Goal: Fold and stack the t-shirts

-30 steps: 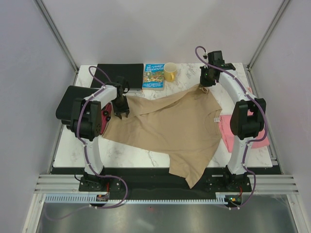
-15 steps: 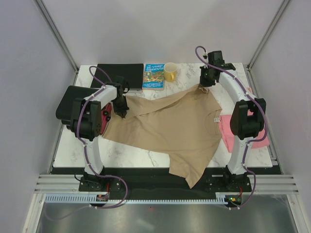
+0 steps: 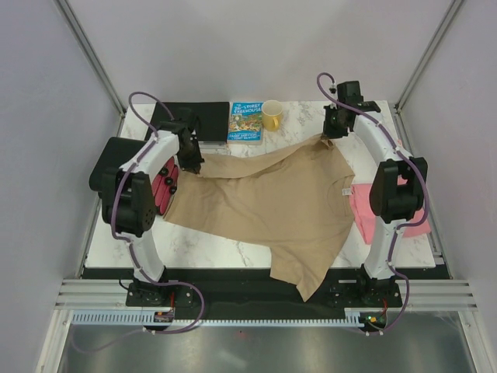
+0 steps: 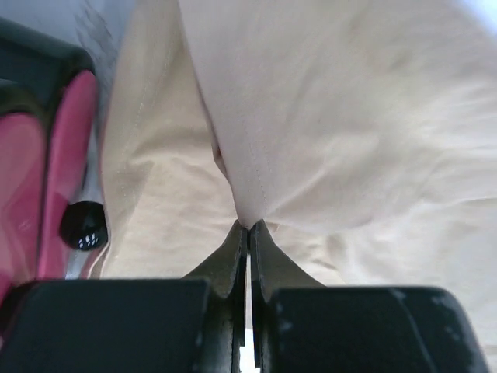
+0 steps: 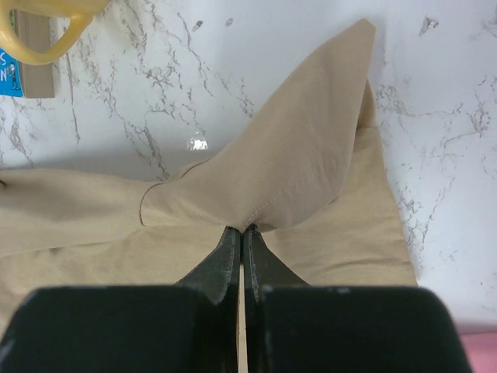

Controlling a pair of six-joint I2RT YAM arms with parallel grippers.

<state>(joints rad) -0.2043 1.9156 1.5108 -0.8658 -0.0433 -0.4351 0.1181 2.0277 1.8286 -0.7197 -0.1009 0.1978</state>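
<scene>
Crosswise, tan t-shirt, neck rightward

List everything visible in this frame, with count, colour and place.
tan t-shirt: 1, beige, spread rumpled across the table's middle, one part hanging over the near edge
pink t-shirt: 1, pink, right side, beside the tan one, partly hidden by the right arm
book: 1, blue cover, far edge, centre
mug: 1, yellow, just right of the book
flat black item: 1, black, far left, left of the book
drawer box: 1, black with pink front, left edge
table: 1, white marble
left pincer: 1, black, shut on the tan t-shirt's far left edge
right pincer: 1, black, shut on its far right corner
</scene>
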